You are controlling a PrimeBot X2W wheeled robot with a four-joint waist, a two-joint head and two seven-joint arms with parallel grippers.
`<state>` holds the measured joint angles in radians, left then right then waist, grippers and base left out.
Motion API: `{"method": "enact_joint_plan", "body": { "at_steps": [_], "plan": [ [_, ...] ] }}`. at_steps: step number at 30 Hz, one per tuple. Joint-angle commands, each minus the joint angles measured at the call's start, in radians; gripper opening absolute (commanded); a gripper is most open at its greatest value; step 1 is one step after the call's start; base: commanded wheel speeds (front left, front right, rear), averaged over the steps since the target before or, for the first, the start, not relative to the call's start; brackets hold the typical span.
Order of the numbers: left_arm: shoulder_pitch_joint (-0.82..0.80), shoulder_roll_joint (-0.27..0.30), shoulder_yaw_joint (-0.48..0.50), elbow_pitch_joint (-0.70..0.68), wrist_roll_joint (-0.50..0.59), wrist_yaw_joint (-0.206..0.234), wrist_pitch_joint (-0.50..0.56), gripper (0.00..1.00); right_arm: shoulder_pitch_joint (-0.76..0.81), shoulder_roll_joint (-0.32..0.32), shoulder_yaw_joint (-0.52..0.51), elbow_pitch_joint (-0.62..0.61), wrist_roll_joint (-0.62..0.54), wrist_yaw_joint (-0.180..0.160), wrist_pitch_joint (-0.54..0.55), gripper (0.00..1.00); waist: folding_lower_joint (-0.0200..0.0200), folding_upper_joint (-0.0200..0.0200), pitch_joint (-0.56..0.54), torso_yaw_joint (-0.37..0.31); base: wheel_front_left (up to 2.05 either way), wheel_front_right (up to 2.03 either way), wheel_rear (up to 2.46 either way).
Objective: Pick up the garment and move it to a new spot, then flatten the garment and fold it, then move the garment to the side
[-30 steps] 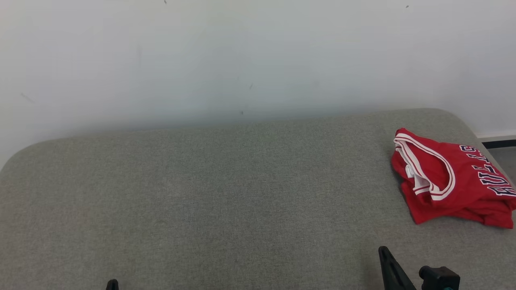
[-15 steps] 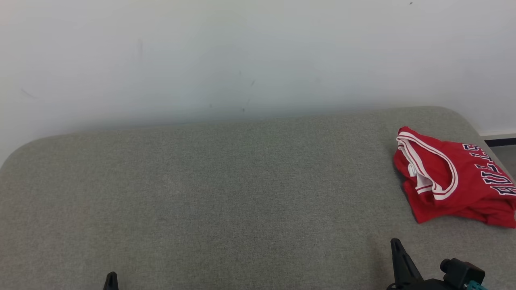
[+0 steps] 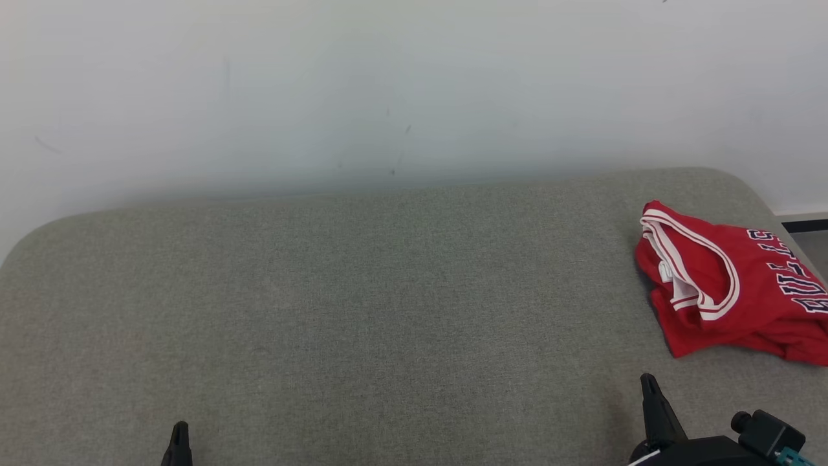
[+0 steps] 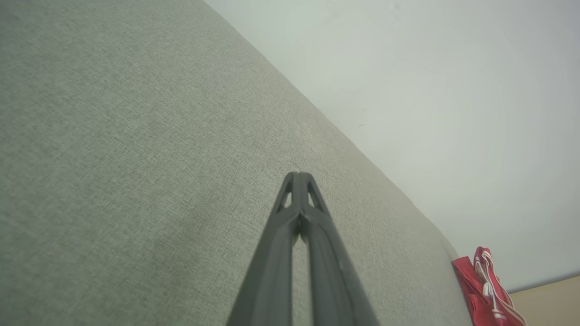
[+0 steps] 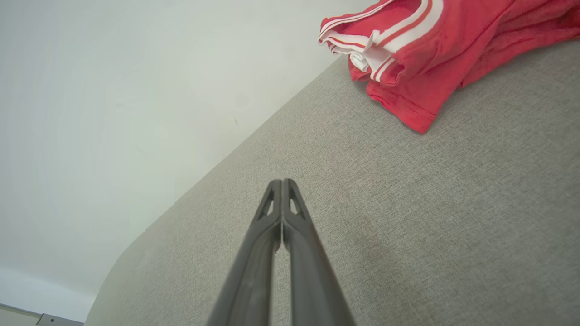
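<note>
The red garment (image 3: 731,291) is seen lying loosely folded at the right end of the grey padded surface (image 3: 388,310). The right gripper (image 3: 649,388) is placed near it and the left gripper (image 3: 180,435) well apart. Both are closed on nothing. The move to the side is still to come, and picking the garment up seems called for first.

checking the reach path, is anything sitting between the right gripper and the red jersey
Nothing visible stands in the way. Just bare grey cushion lies between the right gripper, shut and empty at the lower right of the head view, and the red jersey, which sits bunched near the cushion's right end.
</note>
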<state>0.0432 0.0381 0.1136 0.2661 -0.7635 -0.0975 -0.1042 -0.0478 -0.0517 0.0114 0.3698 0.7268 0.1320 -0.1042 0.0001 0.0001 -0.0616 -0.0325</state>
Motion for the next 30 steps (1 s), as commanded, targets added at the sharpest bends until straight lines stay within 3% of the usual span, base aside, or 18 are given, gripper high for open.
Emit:
{"method": "enact_joint_plan", "body": {
  "at_steps": [1, 30],
  "plan": [
    [-0.031, 0.008, 0.001, -0.015, -0.043, -0.005, 0.008, 0.0, -0.028, 0.001, -0.008, -0.02, 0.042, -0.001, 0.009, 0.0, -0.0001, -0.0001, 0.001, 0.001, 0.0, 0.0, 0.0],
    [-0.084, 0.011, 0.001, -0.019, -0.371, -0.017, 0.094, 0.0, -0.044, 0.001, -0.057, -0.064, 0.386, -0.001, 0.095, 0.0, -0.0001, -0.0001, 0.021, 0.011, 0.0, 0.0, 0.0]
  ]
}}
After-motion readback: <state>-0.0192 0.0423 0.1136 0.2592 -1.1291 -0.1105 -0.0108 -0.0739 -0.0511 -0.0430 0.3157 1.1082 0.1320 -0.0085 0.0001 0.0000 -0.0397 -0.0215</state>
